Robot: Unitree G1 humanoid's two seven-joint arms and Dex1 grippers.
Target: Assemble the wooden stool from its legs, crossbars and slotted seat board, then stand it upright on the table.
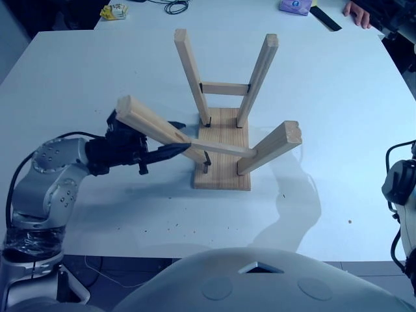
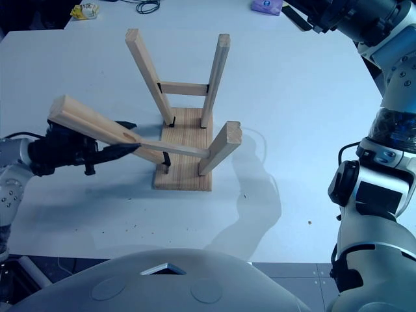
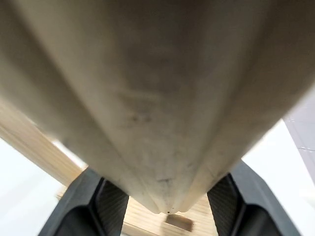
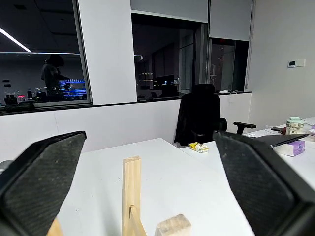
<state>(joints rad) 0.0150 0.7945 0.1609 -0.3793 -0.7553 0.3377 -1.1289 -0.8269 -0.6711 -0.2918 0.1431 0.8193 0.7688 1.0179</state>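
Note:
The stool lies upside down, its seat board point(image 1: 224, 177) flat on the white table point(image 1: 78, 78). Two far legs point(image 1: 192, 71) point(image 1: 259, 78) stand upright with a crossbar point(image 1: 224, 88) between them. The near left leg point(image 1: 146, 120) leans far out to the left, and my left gripper point(image 1: 173, 138) is shut on it; the leg passes between its dark fingers point(image 3: 112, 206). A thin near crossbar point(image 1: 221, 148) runs to the near right leg point(image 1: 273, 146), which leans right. My right gripper point(image 4: 150, 140) is raised off the table to the right, open, with nothing between its pads point(image 4: 42, 172).
A yellow item point(image 1: 115, 10), a dark cable point(image 1: 175, 6), a purple pack point(image 1: 294, 6) and a black flat object point(image 1: 325, 18) lie along the back. Bare tabletop spreads left, right and in front of the stool.

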